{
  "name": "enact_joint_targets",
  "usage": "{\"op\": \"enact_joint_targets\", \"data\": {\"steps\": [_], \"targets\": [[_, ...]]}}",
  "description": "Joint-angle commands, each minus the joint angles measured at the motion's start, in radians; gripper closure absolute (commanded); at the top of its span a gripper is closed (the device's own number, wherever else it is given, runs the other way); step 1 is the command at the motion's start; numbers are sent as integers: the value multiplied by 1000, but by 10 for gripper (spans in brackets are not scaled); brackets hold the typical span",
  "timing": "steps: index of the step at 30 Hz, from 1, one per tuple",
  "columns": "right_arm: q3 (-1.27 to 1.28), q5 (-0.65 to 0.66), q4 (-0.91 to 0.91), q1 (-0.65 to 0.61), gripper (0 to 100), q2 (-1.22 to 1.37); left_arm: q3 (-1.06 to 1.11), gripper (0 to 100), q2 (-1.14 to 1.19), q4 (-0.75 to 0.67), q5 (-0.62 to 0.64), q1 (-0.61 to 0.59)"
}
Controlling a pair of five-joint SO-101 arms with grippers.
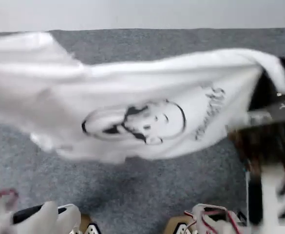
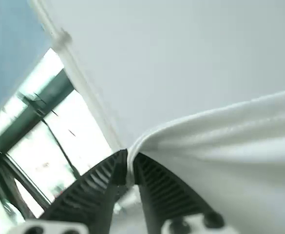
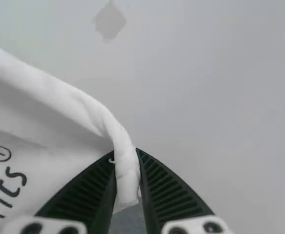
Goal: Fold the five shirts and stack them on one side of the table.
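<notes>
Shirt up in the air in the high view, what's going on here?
Both arms hold one white shirt spread out above the grey table. The left gripper is shut on one edge of it. The right gripper is shut on a bunched edge near the lettering. The shirt hangs open with its black face print showing, not yet folded.

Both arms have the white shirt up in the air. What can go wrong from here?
The left gripper pinches only a thin edge of the shirt; it may slip out. The shirt hangs loose between it and the right gripper, so it may land creased on the table.
</notes>
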Motion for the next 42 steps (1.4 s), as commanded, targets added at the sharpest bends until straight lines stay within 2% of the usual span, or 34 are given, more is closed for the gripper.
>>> {"op": "enact_joint_targets", "data": {"steps": [1,8,13,17,20,24,27,30,34,42], "targets": [[92,29,39,50,989,-64,-24,994,-41,15,-72,-9],[565,72,38,45,988,-245,223,994,-141,18,-89,-6],[911,74,2,-21,988,-269,634,994,-137,11,-89,8],[1198,74,-214,-81,988,-268,1056,994,-138,-94,-91,112],[1418,78,-466,-99,989,-266,1372,994,-138,-305,-92,157],[1662,127,-811,-119,989,-220,1767,994,-133,-743,-92,176],[1723,138,-1027,-119,989,-111,1949,994,-72,-1007,-109,178],[1705,140,-1198,-117,989,39,1969,995,49,-1138,-129,173],[1599,140,-1365,-117,989,236,1856,995,221,-1226,-129,172],[1191,141,-1463,-101,989,618,1422,995,551,-1297,-129,184]]}}
